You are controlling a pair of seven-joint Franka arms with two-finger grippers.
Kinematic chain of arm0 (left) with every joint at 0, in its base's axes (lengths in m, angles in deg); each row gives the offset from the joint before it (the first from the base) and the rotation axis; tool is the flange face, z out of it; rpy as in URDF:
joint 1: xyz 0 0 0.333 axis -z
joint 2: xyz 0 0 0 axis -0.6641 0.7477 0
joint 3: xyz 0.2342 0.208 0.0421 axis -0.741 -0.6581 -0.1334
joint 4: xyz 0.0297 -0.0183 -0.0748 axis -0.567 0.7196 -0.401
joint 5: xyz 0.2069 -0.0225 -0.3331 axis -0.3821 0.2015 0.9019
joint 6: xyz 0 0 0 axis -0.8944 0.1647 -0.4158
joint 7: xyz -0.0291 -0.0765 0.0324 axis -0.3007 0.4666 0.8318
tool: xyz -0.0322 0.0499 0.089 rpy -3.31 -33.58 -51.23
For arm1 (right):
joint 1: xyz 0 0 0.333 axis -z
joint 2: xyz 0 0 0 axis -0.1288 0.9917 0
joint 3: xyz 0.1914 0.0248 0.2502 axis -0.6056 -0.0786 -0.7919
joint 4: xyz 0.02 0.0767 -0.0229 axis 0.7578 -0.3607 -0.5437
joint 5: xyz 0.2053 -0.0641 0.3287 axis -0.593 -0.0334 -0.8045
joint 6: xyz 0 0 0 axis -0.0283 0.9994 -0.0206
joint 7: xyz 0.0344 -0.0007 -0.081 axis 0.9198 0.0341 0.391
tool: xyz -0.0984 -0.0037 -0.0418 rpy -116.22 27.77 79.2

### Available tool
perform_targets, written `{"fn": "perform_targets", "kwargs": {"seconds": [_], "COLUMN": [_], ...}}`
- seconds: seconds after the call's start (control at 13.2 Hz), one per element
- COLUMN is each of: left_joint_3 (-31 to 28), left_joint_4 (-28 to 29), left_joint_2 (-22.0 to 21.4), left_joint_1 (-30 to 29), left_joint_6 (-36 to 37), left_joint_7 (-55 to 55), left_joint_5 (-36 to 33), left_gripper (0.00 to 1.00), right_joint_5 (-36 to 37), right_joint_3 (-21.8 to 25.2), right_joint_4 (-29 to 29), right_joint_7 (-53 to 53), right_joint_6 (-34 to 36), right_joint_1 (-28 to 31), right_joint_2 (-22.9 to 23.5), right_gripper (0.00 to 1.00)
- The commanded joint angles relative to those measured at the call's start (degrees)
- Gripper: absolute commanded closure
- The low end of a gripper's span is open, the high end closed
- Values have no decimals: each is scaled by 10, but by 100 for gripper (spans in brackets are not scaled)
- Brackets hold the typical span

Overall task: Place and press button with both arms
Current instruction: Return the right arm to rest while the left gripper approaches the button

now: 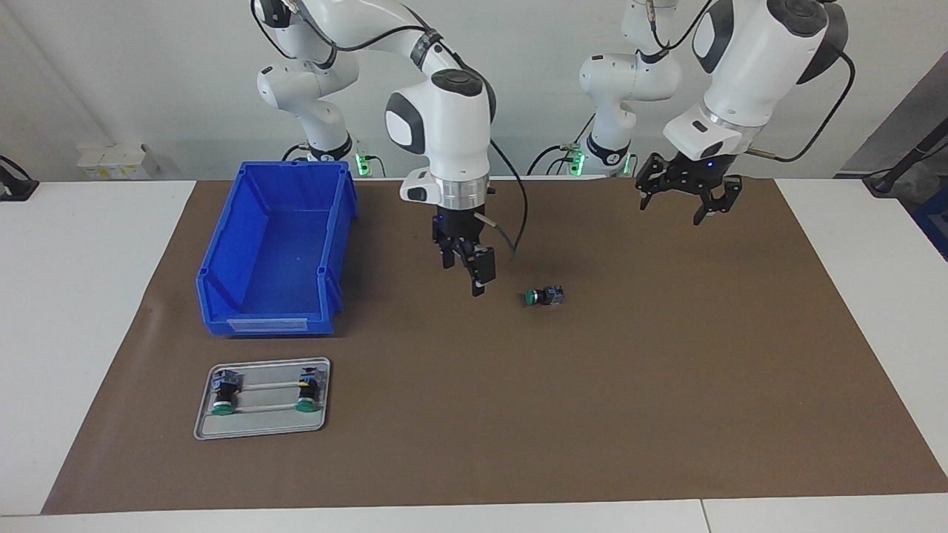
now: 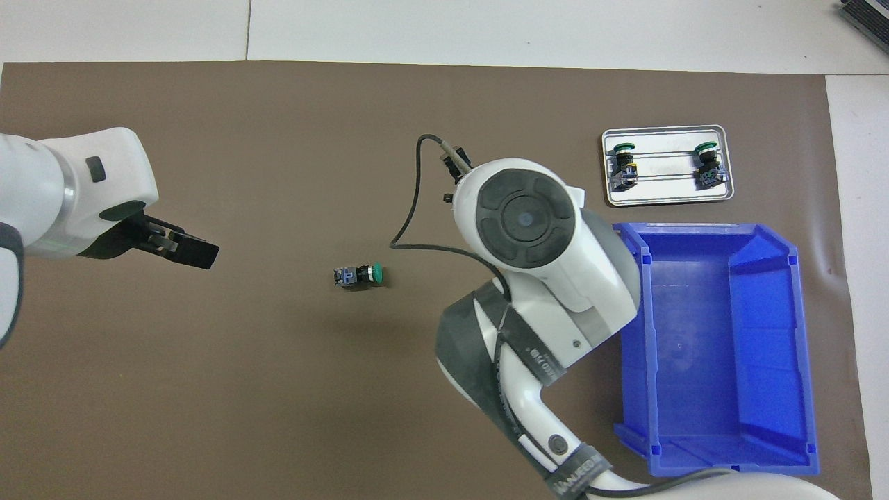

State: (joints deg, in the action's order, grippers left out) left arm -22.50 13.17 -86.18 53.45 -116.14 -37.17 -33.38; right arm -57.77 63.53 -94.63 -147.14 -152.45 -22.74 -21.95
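Now the button (image 1: 544,296) lies on its side below and beside the empty, spread right gripper (image 1: 465,270); the left gripper (image 1: 687,200), fingers apart, should approach squarely.

The right gripper (image 1: 465,271) hangs in the air over the brown mat (image 1: 666,385), its fingers apart and holding nothing, and the button (image 1: 543,296) lies on its side on the mat just beside and below it, toward the left arm's end, green cap turned toward this claw. On the claw's other flank the blue bin (image 1: 278,248) stands near, and the metal tray (image 1: 263,426) with two more buttons (image 1: 264,392) lies farther from the robots than the bin. The left gripper (image 1: 689,194) hangs spread open and empty high above the mat, well apart from the right claw and the button.
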Motion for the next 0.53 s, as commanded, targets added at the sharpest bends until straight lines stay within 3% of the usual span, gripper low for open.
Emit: {"fn": "perform_targets", "kwargs": {"seconds": [0.0,0.23,0.45], "left_joint_3": [-8,-8,-8], "left_joint_4": [33,89,154], "left_joint_2": [-7,2,7], "left_joint_1": [41,91,106], "left_joint_6": [-37,-127,-195], "left_joint_7": [88,160,299], "left_joint_5": [7,7,7], "left_gripper": [0,0,0], "right_joint_5": [-28,-43,-62], "right_joint_3": [-7,-7,-6], "right_joint_4": [-25,-24,-18], "right_joint_7": [190,407,577], "right_joint_6": [25,77,124], "right_joint_1": [76,163,236], "right_joint_2": [-49,-85,-116], "right_gripper": [0,0,0]}}
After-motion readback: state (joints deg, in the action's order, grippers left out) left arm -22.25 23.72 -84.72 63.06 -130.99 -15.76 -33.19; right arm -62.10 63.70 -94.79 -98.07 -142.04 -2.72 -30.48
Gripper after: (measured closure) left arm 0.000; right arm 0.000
